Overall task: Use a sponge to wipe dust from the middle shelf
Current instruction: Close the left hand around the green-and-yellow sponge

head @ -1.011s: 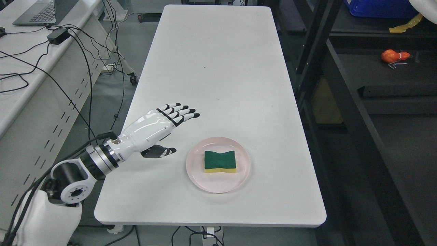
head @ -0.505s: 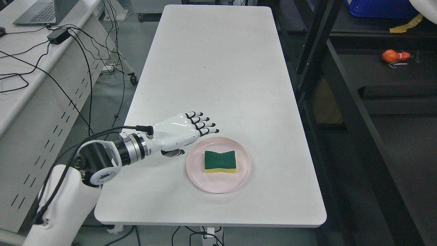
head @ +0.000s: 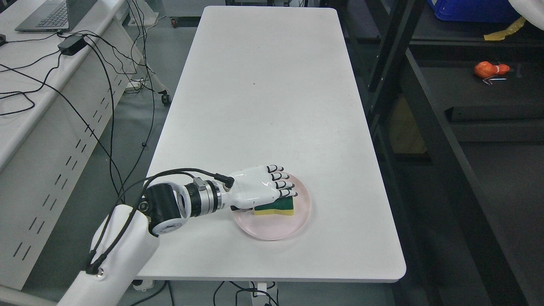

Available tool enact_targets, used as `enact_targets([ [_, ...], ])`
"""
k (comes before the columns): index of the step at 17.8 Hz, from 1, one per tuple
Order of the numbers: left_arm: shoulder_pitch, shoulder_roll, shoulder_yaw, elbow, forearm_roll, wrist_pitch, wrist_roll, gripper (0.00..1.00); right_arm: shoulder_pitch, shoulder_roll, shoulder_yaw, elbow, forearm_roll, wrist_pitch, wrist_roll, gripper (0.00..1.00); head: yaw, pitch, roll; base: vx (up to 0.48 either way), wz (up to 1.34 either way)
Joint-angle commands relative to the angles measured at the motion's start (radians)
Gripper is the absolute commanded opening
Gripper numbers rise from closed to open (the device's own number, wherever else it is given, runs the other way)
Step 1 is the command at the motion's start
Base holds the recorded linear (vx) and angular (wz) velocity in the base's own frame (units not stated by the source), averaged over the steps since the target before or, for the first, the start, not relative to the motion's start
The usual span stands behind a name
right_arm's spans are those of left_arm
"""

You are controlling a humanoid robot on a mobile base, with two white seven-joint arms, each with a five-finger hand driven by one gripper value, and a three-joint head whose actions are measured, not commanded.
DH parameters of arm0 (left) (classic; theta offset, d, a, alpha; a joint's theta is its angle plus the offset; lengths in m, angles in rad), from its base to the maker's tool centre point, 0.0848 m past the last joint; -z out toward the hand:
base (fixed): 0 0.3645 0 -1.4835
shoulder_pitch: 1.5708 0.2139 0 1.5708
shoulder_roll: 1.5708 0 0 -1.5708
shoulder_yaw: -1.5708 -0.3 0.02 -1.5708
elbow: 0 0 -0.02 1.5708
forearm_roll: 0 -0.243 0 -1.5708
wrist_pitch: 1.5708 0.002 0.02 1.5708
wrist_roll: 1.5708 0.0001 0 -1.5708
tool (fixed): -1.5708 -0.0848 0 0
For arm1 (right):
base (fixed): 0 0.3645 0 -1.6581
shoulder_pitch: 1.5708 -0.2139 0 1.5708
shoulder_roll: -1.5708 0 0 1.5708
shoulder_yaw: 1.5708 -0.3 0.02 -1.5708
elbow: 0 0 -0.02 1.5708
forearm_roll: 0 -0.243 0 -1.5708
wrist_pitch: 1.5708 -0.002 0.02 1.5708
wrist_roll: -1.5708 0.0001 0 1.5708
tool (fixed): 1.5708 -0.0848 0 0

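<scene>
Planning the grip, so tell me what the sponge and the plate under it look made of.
Sponge: soft foam, judging by its yellow body, topped by a matte, rough-looking dark green scouring layer. Plate: smooth pale pink with a faint sheen, either plastic or glazed ceramic; the picture cannot settle which.

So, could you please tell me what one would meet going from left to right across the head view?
Grey laptop on the side desk → black power adapter → left robot hand over the green and yellow sponge → round pink plate on the white table → small orange object on the dark shelf.
</scene>
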Motion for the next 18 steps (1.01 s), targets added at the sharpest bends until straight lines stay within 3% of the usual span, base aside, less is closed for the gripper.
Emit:
enact_targets([
  [1,-0.002,-0.051,-0.068,0.052,-0.037,0.000,-0.008,0.77,0.000,-0.017,0.000,-0.017,0.000,-0.001,-0.001,1.00,0.0000,0.000,0.000,0.000,0.00],
  [12,0.092,-0.052,0.166,0.050,0.009,-0.003,-0.015,0.42,0.000,-0.017,0.000,-0.017,0.000,-0.001,-0.001,1.00,0.0000,0.000,0.000,0.000,0.00],
  [18,0.222,-0.052,0.306,0.047,0.317,-0.057,-0.010,0.12,0.000,-0.017,0.000,-0.017,0.000,-0.001,-0.001,1.00,0.0000,0.000,0.000,0.001,-0.01],
])
